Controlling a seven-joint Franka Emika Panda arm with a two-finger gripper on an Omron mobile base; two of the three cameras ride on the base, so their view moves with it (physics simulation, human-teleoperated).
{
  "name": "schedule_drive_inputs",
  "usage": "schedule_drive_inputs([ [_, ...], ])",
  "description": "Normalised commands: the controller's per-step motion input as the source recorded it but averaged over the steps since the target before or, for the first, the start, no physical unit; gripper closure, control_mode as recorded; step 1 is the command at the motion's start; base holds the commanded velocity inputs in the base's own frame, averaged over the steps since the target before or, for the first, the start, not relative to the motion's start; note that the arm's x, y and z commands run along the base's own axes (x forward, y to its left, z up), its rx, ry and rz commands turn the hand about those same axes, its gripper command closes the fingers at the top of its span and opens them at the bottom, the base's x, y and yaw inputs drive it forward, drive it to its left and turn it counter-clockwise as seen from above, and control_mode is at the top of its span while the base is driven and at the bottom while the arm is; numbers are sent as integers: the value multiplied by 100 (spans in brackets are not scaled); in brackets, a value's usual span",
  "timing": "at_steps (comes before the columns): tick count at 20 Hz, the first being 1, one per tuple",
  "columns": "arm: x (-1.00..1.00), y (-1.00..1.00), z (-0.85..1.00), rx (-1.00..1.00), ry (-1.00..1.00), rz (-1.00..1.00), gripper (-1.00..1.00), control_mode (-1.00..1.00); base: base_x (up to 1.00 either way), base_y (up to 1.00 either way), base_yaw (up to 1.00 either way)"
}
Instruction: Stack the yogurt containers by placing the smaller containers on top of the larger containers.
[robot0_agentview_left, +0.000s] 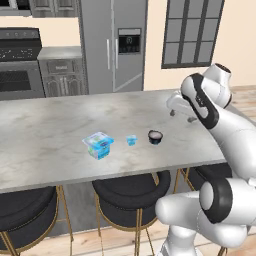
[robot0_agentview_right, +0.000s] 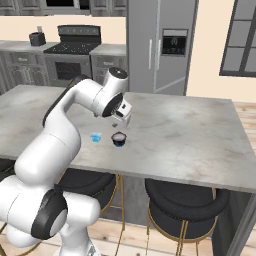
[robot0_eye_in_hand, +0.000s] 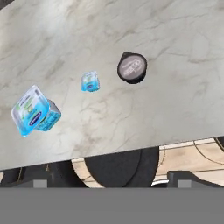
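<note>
Three yogurt containers stand in a row near the front edge of the marble island. The larger one is a blue-and-teal boxy pack (robot0_agentview_left: 98, 145) (robot0_eye_in_hand: 35, 111) at the left. The smaller ones are a tiny light-blue cup (robot0_agentview_left: 131, 140) (robot0_agentview_right: 95, 136) (robot0_eye_in_hand: 90, 81) in the middle and a black round cup with a pale top (robot0_agentview_left: 155, 137) (robot0_agentview_right: 119, 139) (robot0_eye_in_hand: 132, 68) at the right. All three stand apart, none stacked. My gripper (robot0_agentview_left: 190, 117) (robot0_agentview_right: 120, 122) (robot0_eye_in_hand: 112, 180) hovers open and empty above the counter, a little behind and to the right of the black cup.
The marble island (robot0_agentview_left: 45, 125) has a wide bare top around the containers. Black round stools (robot0_agentview_left: 131, 187) (robot0_agentview_right: 187, 200) stand under its front edge. A fridge (robot0_agentview_left: 112, 45) and a stove (robot0_agentview_left: 20, 65) line the far wall.
</note>
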Motion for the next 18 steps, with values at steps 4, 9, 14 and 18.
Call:
schedule_drive_inputs([
  [4, 17, 0, -16, -1, 0, -1, -100, -100, 0, 0, 0],
  [9, 20, 0, -14, -7, 0, -1, -100, -100, 0, 0, 0],
  [14, 26, 1, -14, -11, -1, 0, -100, -100, 0, 0, 0],
  [18, 19, 10, -17, -15, -1, 0, -100, -100, 0, 0, 0],
])
